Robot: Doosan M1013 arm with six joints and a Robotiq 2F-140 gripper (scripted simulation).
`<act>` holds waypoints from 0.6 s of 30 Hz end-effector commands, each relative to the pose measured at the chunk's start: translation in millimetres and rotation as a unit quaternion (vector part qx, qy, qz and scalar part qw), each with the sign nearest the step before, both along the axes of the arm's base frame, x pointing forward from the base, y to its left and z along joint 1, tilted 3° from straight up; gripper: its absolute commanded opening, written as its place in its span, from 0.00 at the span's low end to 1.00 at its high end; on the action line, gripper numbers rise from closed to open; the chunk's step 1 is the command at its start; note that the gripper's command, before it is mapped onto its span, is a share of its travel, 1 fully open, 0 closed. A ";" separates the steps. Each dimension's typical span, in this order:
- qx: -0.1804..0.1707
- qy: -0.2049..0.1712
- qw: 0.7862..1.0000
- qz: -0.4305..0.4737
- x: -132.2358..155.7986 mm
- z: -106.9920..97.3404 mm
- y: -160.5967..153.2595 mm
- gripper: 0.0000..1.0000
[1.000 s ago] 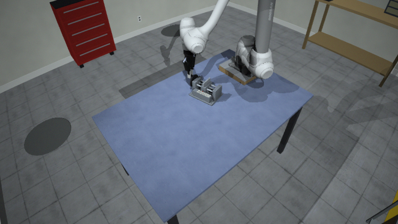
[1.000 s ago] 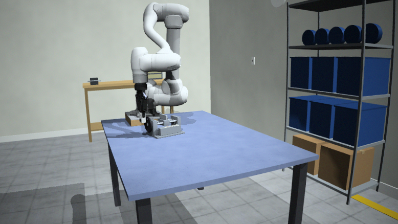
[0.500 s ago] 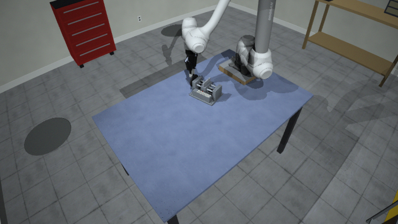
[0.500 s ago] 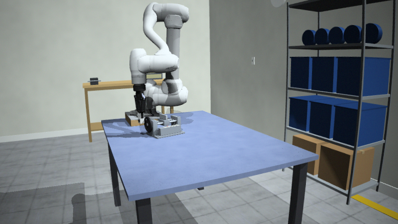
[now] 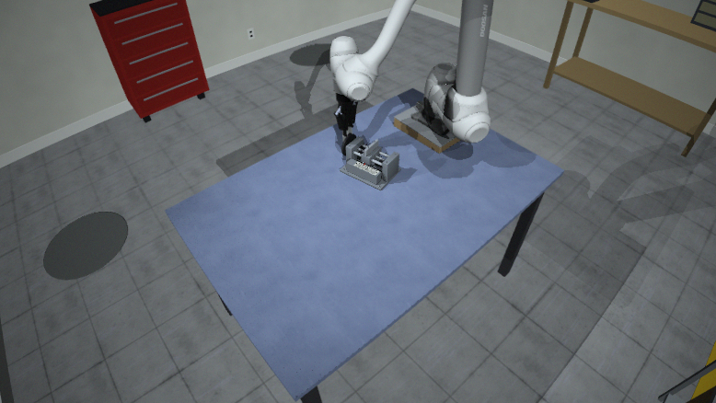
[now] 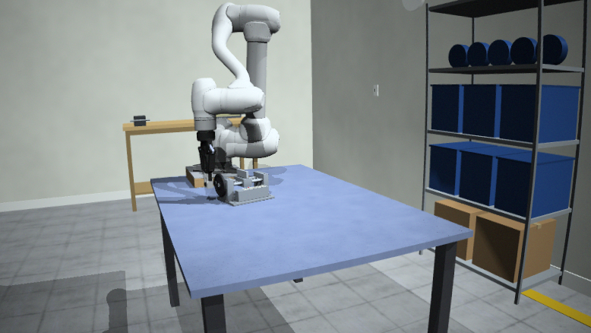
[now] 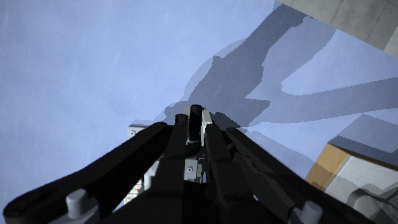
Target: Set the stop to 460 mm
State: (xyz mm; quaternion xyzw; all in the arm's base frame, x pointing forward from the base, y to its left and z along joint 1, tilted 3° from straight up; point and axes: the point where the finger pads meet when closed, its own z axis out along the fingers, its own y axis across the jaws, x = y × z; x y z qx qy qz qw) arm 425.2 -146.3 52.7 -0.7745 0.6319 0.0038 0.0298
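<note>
One gripper (image 5: 345, 134) (image 6: 208, 185) (image 7: 195, 115), pointing down at the left of the rig, has its fingers drawn nearly together, and I judge they pinch the dark handwheel (image 5: 347, 144) (image 6: 220, 185) (image 7: 195, 117), a dark piece of which shows between the pads from the wrist. Next to the right, the wheel stands upright at the rig's end. Further right, the stop (image 5: 371, 150) (image 6: 247, 182) sits on its rods between the two end blocks, behind the scale (image 5: 365, 168) (image 6: 252, 188). I can't read its figures from where I stand, so how far it is from 460 I can't tell.

Turning seems the step in hand. It wants a smooth arc about the wheel's axle, a light steady grip, and slower going near the mark. Sideways pull could slip the fingers or overshoot. Once set, they should open fully before backing away, lest they nudge the wheel.

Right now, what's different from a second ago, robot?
My gripper moved down beside the black handwheel. I can't tell whether it took hold. The grey stop unit stayed in place on the table.
</note>
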 end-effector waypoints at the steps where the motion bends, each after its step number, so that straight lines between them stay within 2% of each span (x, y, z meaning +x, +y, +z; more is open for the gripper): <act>1: 0.000 0.000 1.000 0.000 -0.1 -6.5 0.3 0.04; 18: 0.000 0.000 1.000 0.000 9.2 -27.2 3.1 0.04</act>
